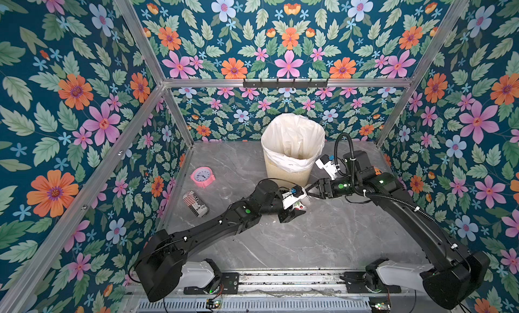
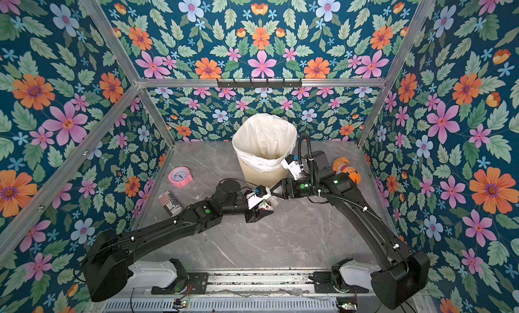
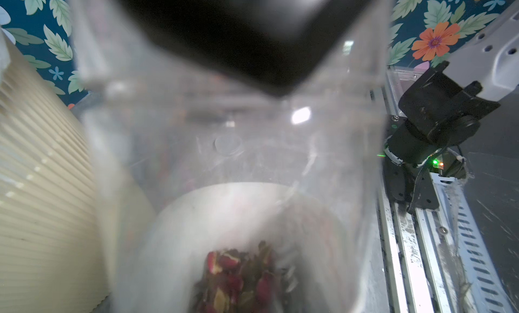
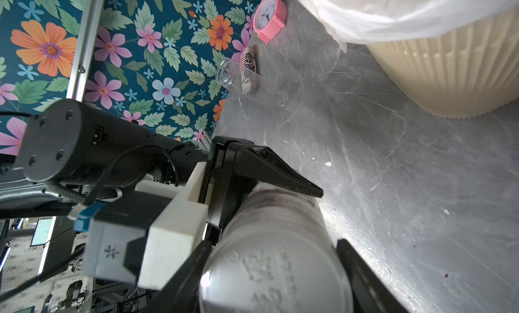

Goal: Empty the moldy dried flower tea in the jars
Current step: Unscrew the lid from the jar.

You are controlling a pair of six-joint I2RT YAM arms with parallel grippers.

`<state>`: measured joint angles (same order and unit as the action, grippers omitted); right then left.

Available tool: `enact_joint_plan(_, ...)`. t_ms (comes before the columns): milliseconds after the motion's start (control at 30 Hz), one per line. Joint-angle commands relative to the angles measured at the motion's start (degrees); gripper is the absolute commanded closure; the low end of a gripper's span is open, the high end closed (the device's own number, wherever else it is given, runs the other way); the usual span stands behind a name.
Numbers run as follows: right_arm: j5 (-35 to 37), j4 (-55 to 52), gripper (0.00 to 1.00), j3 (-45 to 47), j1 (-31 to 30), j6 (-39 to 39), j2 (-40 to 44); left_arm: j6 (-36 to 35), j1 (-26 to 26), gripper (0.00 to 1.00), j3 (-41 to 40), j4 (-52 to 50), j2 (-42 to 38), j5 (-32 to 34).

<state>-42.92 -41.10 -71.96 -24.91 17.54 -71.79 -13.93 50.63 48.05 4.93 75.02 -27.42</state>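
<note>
The grey marble desk [image 1: 309,241] carries a ribbed cream bin [image 1: 286,174] lined with a white bag, standing at the middle of the far edge. Both arms meet just in front of it, near the desk's centre.

The left gripper [image 1: 297,207] has its fingers clamped on the body of the labelled jar [image 4: 269,221] and holds it on its side, clear of the desk. The right gripper [image 1: 309,193] has a finger on each side of the jar's white lid [image 4: 280,278]; they seem closed against it, though that close view is blurred. The moldy dried flower tea [image 3: 238,278] sits inside this jar, against the lid end.

The plain jar [image 4: 233,76] lies open by the left edge and looks empty, with what may be its clear lid [image 4: 280,99] just beside it. I judge the task about half done. The lid has yet to come off the held jar, and its tea has yet to go into the bin.

The front half of the desk is bare. A drink can [image 1: 195,203] and a pink clock [image 1: 202,176] line the left edge, and an orange toy [image 2: 346,171] sits in the far right corner behind the right arm. The bin's near wall is close, so lifting the jar over the rim needs care.
</note>
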Motion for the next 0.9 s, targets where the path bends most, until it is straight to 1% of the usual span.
enact_joint_plan(0, -3.14, -1.73, 0.45, -0.59, -0.08, -3.24, 0.03, -0.9, -0.36, 0.41, 0.52, -2.01, -0.57, -3.94)
enact_joint_plan(67, -4.11, -2.35, 0.46, -0.41, -0.1, -4.66, 0.38, -0.59, -0.91, 0.41, 1.37, -3.12, -0.51, -7.21)
enact_joint_plan(300, -12.76, -1.16, 0.46, 2.15, -0.1, -12.46, 3.36, -0.25, -2.92, 0.41, 6.16, -10.52, 1.42, -26.41)
enact_joint_plan(367, -14.42, -0.17, 0.47, 3.38, -0.11, -14.44, 4.52, 0.31, -3.19, 0.41, 7.28, -11.72, 1.61, -29.94)
enact_joint_plan(467, -17.72, 2.28, 0.48, 5.85, -0.23, -17.5, 6.81, -0.76, -3.26, 0.41, 9.22, -14.6, 2.07, -32.04)
enact_joint_plan(533, -18.47, 3.9, 0.48, 7.15, -0.28, -18.67, 8.25, -1.77, -3.18, 0.41, 10.48, -17.01, 2.7, -32.42)
enact_joint_plan(567, -18.76, 4.24, 0.46, 7.44, -0.24, -19.13, 8.74, -2.16, -3.17, 0.41, 10.8, -17.75, 2.88, -32.31)
enact_joint_plan(600, -18.83, 4.23, 0.42, 7.33, -0.24, -19.15, 8.86, -2.61, -3.17, 0.41, 11.05, -18.32, 2.95, -31.54)
enact_joint_plan(633, -18.31, 3.87, 0.36, 6.84, -0.27, -18.72, 8.66, -2.9, -3.17, 0.41, 10.95, -18.17, 2.82, -30.59)
enact_joint_plan(667, -16.64, 3.21, 0.25, 5.9, -0.23, -17.23, 8.16, -3.32, -3.17, 0.41, 10.56, -17.94, 2.69, -29.27)
enact_joint_plan(700, -15.2, 1.74, 0.2, 4.66, 0.02, -16.25, 7.31, -3.74, -3.17, 0.41, 9.95, -17.38, 2.4, -27.31)
enact_joint_plan(733, -14.15, 0.48, 0.18, 3.48, 0.15, -15.24, 6.51, -3.77, -3.13, 0.42, 9.18, -16.31, 2.05, -24.84)
enact_joint_plan(867, -10.12, 0.11, 0.18, 1.8, 2.36, -7.46, 4.24, -3.44, -3.17, 0.42, 5.13, -9.48, -0.28, -13.16)
